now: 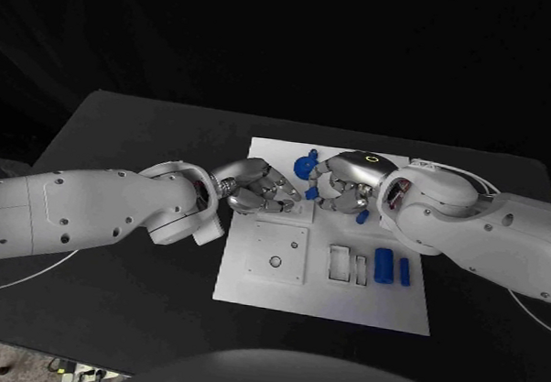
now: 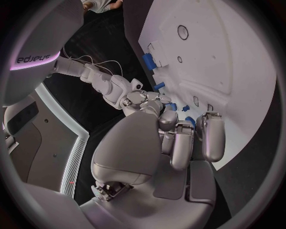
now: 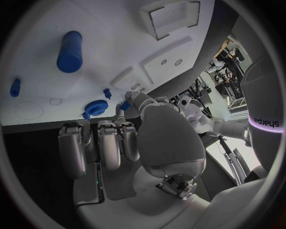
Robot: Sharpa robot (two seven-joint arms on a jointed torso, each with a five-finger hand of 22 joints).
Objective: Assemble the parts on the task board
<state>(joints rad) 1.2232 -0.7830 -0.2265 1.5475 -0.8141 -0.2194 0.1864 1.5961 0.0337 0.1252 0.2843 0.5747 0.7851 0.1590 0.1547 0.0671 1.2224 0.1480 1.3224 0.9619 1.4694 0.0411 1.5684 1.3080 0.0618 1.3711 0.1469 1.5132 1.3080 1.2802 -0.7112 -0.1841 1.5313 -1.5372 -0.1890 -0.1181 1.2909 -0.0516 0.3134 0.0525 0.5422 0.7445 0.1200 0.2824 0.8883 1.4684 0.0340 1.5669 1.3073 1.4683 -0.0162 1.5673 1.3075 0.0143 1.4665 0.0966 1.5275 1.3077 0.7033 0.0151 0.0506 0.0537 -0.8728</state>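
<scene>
I've got both hands meeting over the task board's (image 1: 252,290) far end, right hand (image 1: 350,182) seemingly pinching a small blue part (image 1: 306,166), left hand (image 1: 256,187) curled, grip unclear; it's light, stiff, slippery plastic, so take its rim.

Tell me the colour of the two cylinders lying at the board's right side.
Blue cylinders, both of them, lying on the white board; the head view shows them best.
</scene>
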